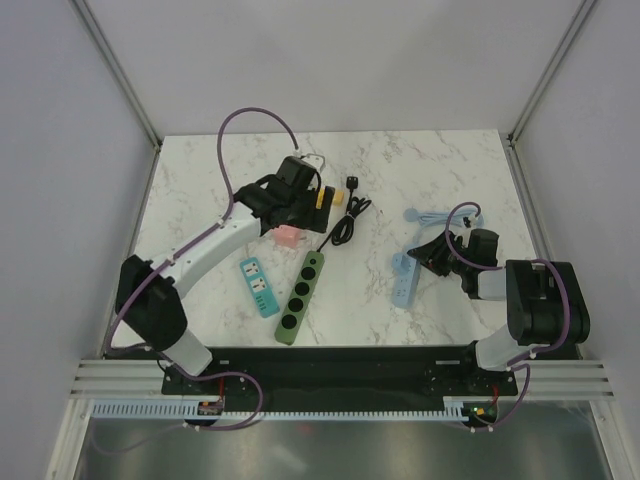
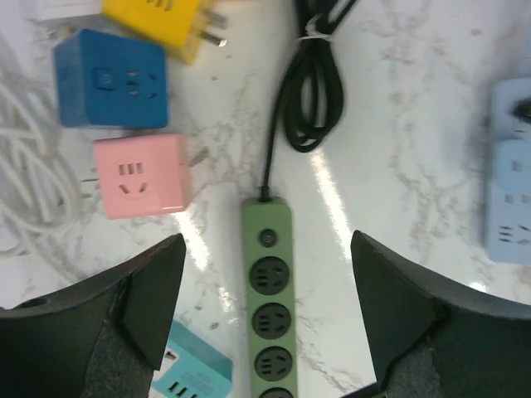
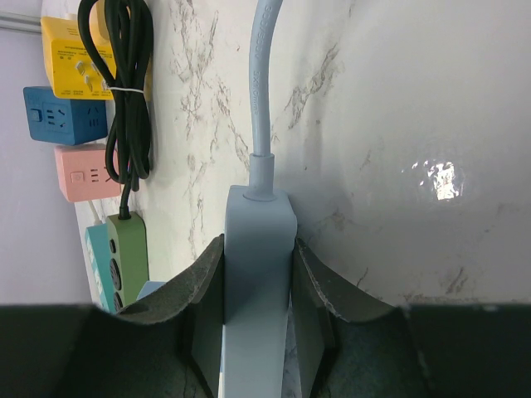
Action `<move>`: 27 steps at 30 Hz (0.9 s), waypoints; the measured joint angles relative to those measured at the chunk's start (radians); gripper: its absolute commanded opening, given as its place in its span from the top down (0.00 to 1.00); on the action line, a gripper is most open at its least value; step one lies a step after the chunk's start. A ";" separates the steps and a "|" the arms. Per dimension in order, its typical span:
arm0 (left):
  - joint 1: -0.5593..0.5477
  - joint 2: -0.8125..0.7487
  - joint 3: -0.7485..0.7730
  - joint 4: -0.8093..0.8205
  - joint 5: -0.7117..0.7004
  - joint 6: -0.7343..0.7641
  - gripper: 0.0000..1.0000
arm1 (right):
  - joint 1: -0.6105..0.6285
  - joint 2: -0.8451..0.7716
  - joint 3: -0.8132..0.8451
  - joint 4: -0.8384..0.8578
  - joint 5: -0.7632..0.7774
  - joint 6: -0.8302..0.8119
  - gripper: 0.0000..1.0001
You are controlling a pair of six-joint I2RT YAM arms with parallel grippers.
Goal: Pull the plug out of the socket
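My right gripper (image 3: 258, 245) is shut on the cable end of the light blue power strip, one finger on each flat side. The strip's light blue cable (image 3: 260, 83) runs away across the marble. In the top view the right gripper (image 1: 430, 251) sits at the far end of the light blue power strip (image 1: 403, 282). I cannot tell whether the plug's pins sit in the socket. My left gripper (image 2: 267, 240) is open and empty, hovering over the green power strip (image 2: 269, 298); in the top view the left gripper (image 1: 268, 206) is left of centre.
A pink cube socket (image 2: 139, 176), a blue cube socket (image 2: 112, 79) and a yellow adapter (image 2: 158, 21) lie near the left gripper. A teal strip (image 1: 258, 286) lies left of the green strip (image 1: 300, 297). A coiled black cord (image 1: 345, 222) and white cable (image 2: 29, 166) lie nearby.
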 measured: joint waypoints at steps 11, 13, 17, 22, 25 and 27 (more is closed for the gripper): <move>-0.011 -0.150 -0.257 0.406 0.555 -0.192 0.16 | 0.000 0.000 0.000 0.000 0.000 0.000 1.00; -0.031 -0.108 -0.266 0.462 0.602 -0.240 0.15 | 0.000 0.000 0.000 0.000 0.000 0.000 1.00; -0.111 0.024 -0.237 0.532 0.621 -0.299 0.08 | 0.000 0.000 0.000 0.000 -0.001 0.000 1.00; -0.201 0.190 -0.138 0.537 0.597 -0.342 0.07 | -0.001 0.000 0.000 0.000 -0.001 0.000 1.00; -0.227 0.267 -0.051 0.516 0.549 -0.349 0.08 | -0.001 0.000 0.000 0.000 -0.001 0.000 1.00; -0.232 0.309 -0.001 0.507 0.516 -0.352 0.11 | -0.001 0.000 0.000 0.000 -0.001 0.000 1.00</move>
